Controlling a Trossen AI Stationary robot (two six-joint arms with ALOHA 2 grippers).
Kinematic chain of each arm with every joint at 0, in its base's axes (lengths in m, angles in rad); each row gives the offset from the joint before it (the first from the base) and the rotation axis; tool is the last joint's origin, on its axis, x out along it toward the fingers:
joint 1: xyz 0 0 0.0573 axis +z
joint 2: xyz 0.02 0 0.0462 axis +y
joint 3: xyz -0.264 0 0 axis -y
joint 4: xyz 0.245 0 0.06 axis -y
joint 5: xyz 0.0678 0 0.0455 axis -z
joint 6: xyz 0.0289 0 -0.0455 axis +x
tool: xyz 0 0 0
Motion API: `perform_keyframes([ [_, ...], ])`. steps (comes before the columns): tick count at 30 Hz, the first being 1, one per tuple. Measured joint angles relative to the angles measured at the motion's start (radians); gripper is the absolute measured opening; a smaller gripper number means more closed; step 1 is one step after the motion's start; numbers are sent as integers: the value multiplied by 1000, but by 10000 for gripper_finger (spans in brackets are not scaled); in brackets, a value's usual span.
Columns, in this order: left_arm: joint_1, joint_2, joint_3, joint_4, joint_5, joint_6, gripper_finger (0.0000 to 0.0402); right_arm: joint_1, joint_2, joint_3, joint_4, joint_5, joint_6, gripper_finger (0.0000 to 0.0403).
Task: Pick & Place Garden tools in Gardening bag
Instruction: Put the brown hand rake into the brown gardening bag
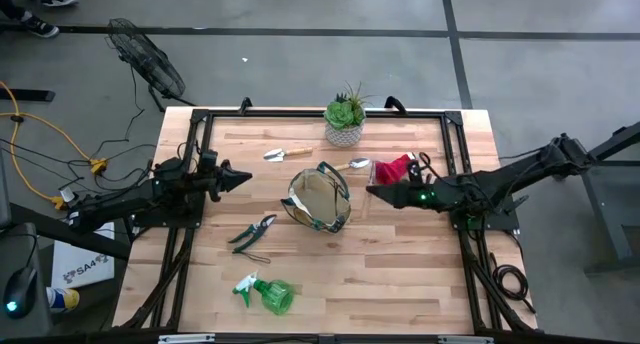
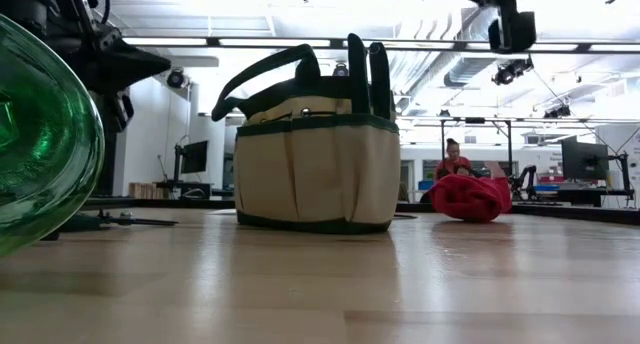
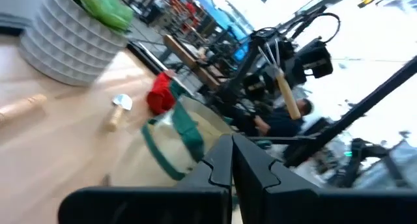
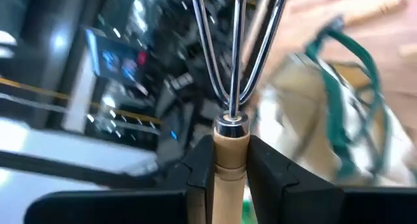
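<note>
A green spray bottle [image 1: 270, 295] and shears [image 1: 254, 231] lie nearest on the table. Mid-table stands the bag [image 1: 320, 198]. The right gripper [image 4: 231, 160], beside it, clamps a wooden-handled rake [image 4: 232, 87]. The left gripper [image 3: 232, 160] waits empty, pinched closed. Farther back lies a trowel [image 1: 288, 152]. The rake's prongs might snag the bag's rim or handles.

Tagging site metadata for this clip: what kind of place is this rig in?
Probably an open-plan robotics lab or workshop. The low view shows monitors on benches behind the wooden table and a seated person; the high view shows a concrete floor with a floor fan.
</note>
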Motion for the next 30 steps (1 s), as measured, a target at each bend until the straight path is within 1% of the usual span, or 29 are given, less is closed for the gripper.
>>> perform_keyframes([
  [3, 0, 2, 0, 35, 64, -14, 9, 1, 14, 0, 66, 37, 15, 53],
  [6, 0, 5, 4, 100, 120, -14, 12, -2, 41, 0, 141, 32, -8, 53],
  [10, 0, 22, 65, 112, 184, 107, 13, -14, 83, 0, 202, 13, 88, 53],
  [13, 0, 53, 132, 121, 186, 210, 13, -29, 123, 9, 218, -13, 170, 53],
  [15, 0, 92, 176, 111, 188, 282, 13, -43, 152, 30, 222, -53, 204, 53],
  [18, 0, 178, 265, 111, 218, 390, 13, -67, 200, 78, 223, -112, 223, 53],
  [21, 0, 295, 368, 110, 297, 515, 13, -100, 249, 136, 222, -174, 227, 53],
  [24, 0, 428, 475, 84, 354, 619, 13, -138, 298, 195, 223, -266, 247, 53],
  [30, 0, 677, 709, -4, 515, 873, 13, -219, 395, 287, 221, -467, 323, 53],
])
